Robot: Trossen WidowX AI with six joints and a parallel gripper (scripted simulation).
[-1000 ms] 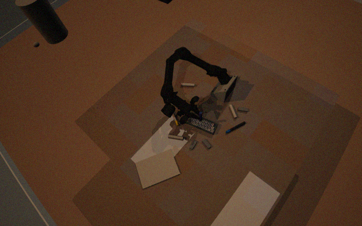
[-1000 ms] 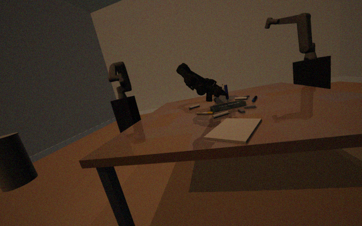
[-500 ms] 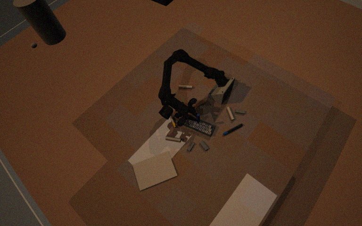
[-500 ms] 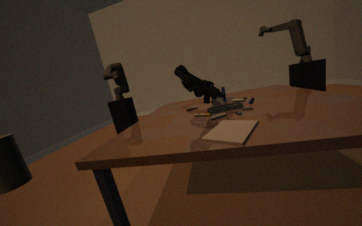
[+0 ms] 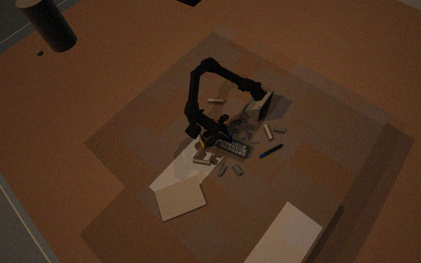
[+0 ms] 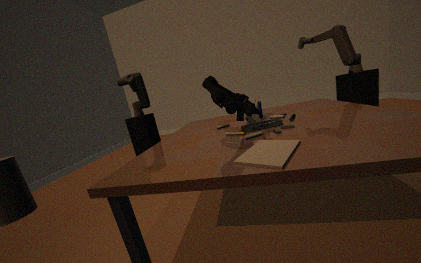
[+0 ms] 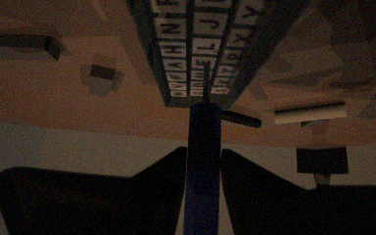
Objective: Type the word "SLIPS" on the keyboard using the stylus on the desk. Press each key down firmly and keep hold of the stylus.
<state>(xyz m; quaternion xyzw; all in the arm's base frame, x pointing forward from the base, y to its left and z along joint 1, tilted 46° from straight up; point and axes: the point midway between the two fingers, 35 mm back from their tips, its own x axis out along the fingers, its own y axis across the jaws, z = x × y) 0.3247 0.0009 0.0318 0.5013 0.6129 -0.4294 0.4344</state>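
The dark keyboard (image 5: 246, 155) (image 6: 262, 125) (image 7: 151, 59) with pale lettered keys lies on the desk. My gripper (image 5: 228, 135) (image 6: 260, 115) (image 7: 204, 156) is shut on the blue stylus, just over the keyboard's edge in the top view. The blue stylus (image 5: 230, 135) (image 6: 260, 106) (image 7: 204, 132) stands roughly upright in the exterior view. In the wrist view its thin dark tip points at the middle row of keys, near the L key and the key beside it. The frames are too dark to tell whether the tip touches or presses a key.
A dark pen with a blue end (image 5: 272, 149) (image 6: 292, 116) (image 7: 242, 118) lies beyond one keyboard end. A white and yellow stick (image 5: 202, 143) (image 6: 234, 133), beige cylinders (image 5: 202, 161) (image 6: 253, 135) and grey blocks (image 5: 237, 169) (image 7: 102, 80) lie around it. A pale flat slab (image 5: 180, 198) (image 6: 268, 153) lies farther off.
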